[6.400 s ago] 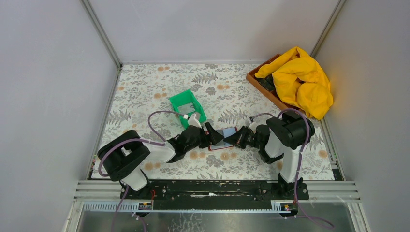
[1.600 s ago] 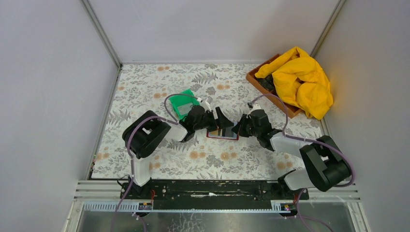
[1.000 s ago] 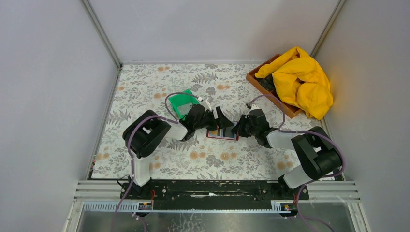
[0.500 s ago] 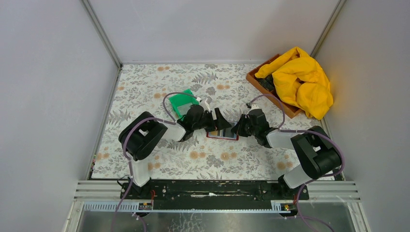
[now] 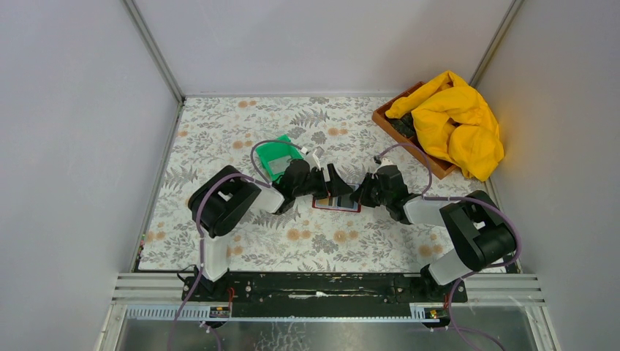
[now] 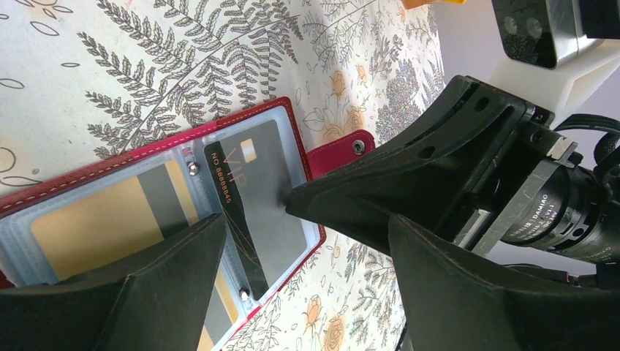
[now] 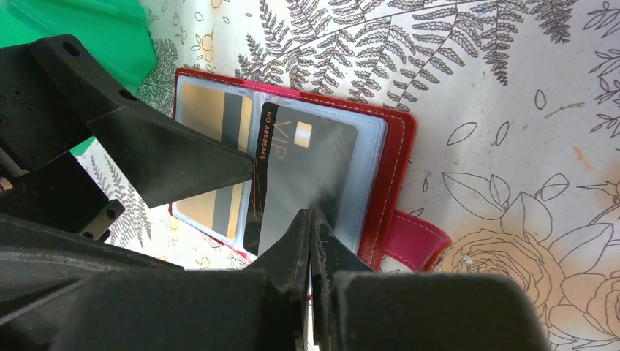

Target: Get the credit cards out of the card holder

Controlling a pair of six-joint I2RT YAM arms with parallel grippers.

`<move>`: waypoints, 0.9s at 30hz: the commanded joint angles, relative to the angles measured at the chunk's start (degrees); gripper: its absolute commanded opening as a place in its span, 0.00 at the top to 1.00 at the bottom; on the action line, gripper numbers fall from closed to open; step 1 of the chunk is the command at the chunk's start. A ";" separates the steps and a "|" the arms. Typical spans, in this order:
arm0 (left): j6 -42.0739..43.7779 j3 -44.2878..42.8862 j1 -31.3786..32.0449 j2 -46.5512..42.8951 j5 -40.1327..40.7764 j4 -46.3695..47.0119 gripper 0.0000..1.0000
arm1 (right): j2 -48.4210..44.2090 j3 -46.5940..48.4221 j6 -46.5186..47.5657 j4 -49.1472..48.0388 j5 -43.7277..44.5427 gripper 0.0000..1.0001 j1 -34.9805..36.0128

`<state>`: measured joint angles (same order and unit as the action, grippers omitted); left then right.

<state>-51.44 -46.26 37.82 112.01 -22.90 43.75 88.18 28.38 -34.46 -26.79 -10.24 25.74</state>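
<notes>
The card holder [image 5: 337,204] lies open on the flowered cloth, dark red with pale blue-grey sleeves [image 7: 369,157] and a strap with a snap stud [image 6: 343,150]. A grey card marked VIP [image 7: 307,168] lies askew on its right page, its dark edge over the spine. A gold card [image 7: 201,110] sits in the left page. My right gripper [image 7: 311,216] is shut, its tip pressed down on the grey card [image 6: 267,183]. My left gripper [image 6: 307,227] is open, one finger [image 7: 183,146] over the gold page, the other off the holder's edge.
A green plastic bin [image 5: 274,155] stands just behind my left gripper. A wooden tray [image 5: 387,121] at the back right holds a yellow cloth [image 5: 453,121]. Grey walls close in the cloth-covered table on three sides.
Over the last second both grippers and the holder stay put; only the left arm's elbow sways slightly. Since the oldest frame both arms and the holder have shifted away from the bases.
</notes>
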 commanded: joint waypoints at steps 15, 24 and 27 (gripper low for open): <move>-13.95 2.95 0.14 6.81 -10.97 18.81 0.17 | 3.17 -1.49 -0.45 -0.45 -1.36 1.00 -1.01; -8.01 1.61 0.63 6.39 -8.31 9.62 0.17 | 2.56 -1.96 -0.61 -0.43 -1.30 1.00 -1.32; -6.70 1.37 0.85 6.14 -7.05 7.69 0.17 | -0.10 -2.63 -0.55 -0.07 -0.39 1.00 -1.34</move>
<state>-61.14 -44.69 37.04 117.08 -29.08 57.69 89.67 27.81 -35.88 -30.83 -12.03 24.64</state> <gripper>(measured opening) 0.828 0.011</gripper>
